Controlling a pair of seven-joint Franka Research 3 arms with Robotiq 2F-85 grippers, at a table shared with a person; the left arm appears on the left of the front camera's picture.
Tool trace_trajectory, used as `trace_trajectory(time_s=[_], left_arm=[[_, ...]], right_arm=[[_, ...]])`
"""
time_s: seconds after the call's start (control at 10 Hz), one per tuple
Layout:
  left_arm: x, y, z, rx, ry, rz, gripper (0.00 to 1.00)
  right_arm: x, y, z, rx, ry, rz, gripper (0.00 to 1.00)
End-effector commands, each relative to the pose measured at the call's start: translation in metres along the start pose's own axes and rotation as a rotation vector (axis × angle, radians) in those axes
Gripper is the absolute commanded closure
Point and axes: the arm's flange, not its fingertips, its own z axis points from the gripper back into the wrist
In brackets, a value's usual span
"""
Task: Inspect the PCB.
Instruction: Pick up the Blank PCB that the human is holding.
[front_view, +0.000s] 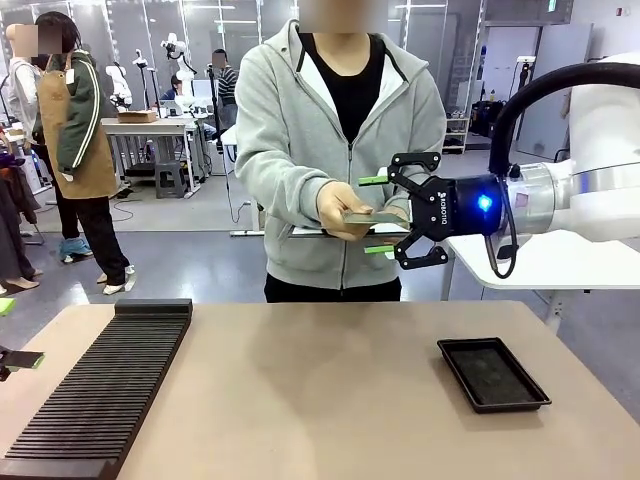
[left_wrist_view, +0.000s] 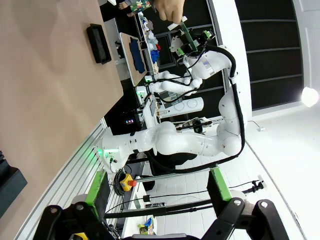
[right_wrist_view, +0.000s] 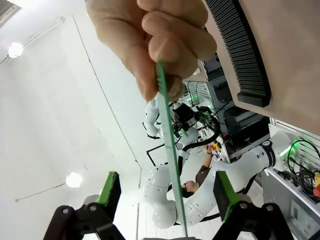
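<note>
Thin flat green rectangular PCB (front_view: 378, 217) is up in the air over the far edge of the tan counter (front_view: 320, 400), not resting on anything. It's pinched at one end by the person's hand (front_view: 342, 208); the person wears a grey hoodie and stands across the counter. The board lies roughly level.

Right robot hand (front_view: 370, 215) is reaching in from the right at board height, rolled so one green-padded finger (front_view: 375, 181) sits above the PCB and the other below it. It's released: the jaws are spread with the board's free end between them. In the right wrist view the PCB (right_wrist_view: 170, 150) shows edge-on, running from the person's fingertips (right_wrist_view: 150, 45) down between the two pads, with a clear gap on each side and no contact visible.

Left robot hand (left_wrist_view: 156, 187) is at the counter's left side by the long black ribbed rack (front_view: 100, 390). It's also released: jaws wide, nothing between the pads. From its camera the PCB (left_wrist_view: 186, 32) is visible far off, held by the person right at the right arm's fingers.

Shallow black rectangular tray (front_view: 492, 373) sits on the counter's right side, well apart from the rack. The board is well above both.
</note>
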Motion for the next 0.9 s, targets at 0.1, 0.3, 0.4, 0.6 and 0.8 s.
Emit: trace_trajectory(time_s=[0.1,0.3,0.4,0.6,0.8], left_arm=[[0.003,-0.002,-0.001,-0.002,0.001,-0.008,0.0],[0.003,-0.002,-0.001,-0.002,0.001,-0.008,0.0],[0.003,-0.002,-0.001,-0.002,0.001,-0.008,0.0],[0.003,-0.002,-0.001,-0.002,0.001,-0.008,0.0],[0.003,-0.002,-0.001,-0.002,0.001,-0.008,0.0]], right_arm=[[-0.001,0.005,0.003,-0.014,-0.001,0.024,0.33],[-0.002,0.004,0.009,0.001,0.012,0.031,0.53],[0.0,0.001,0.013,0.004,0.017,0.028,0.65],[0.001,-0.003,0.018,0.019,0.037,0.029,0.84],[0.001,-0.007,0.021,0.024,0.053,0.039,1.0]])
